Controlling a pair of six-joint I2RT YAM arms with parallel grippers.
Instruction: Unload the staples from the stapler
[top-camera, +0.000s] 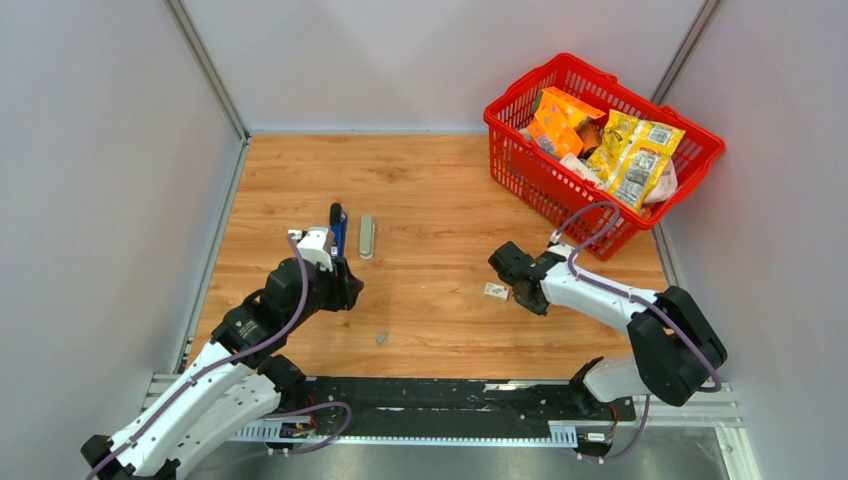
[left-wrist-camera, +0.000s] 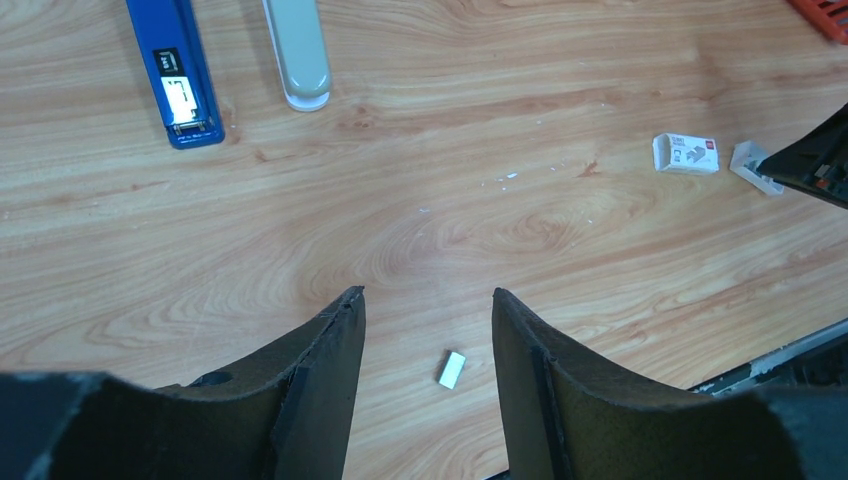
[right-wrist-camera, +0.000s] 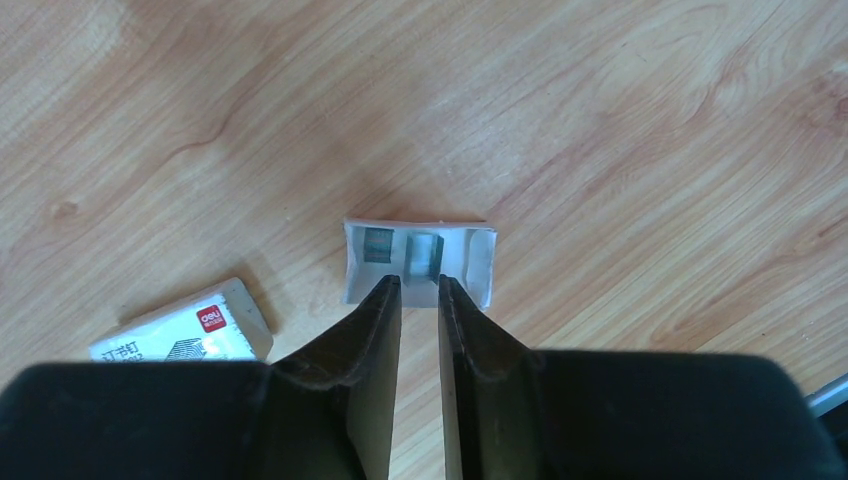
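Observation:
The blue stapler (top-camera: 338, 228) (left-wrist-camera: 175, 75) lies flat on the wood table, beyond my left gripper (top-camera: 345, 290) (left-wrist-camera: 428, 292). That gripper hangs open above the table. A short grey strip of staples (left-wrist-camera: 452, 369) (top-camera: 382, 339) lies on the wood below the gap between its fingers, untouched. My right gripper (top-camera: 518, 285) (right-wrist-camera: 420, 285) hovers at mid-right, its jaws only narrowly apart with bare wood showing between them. Just past its fingertips lies an open white paper tray (right-wrist-camera: 418, 262) (left-wrist-camera: 750, 165) holding a grey strip (right-wrist-camera: 423, 255).
A long beige-grey piece (top-camera: 367, 237) (left-wrist-camera: 297, 50) lies beside the blue stapler. A small white printed box (top-camera: 496, 291) (right-wrist-camera: 185, 330) (left-wrist-camera: 686, 154) sits next to the tray. A red basket (top-camera: 520, 165) of snack packets stands at the back right. Grey walls close in three sides.

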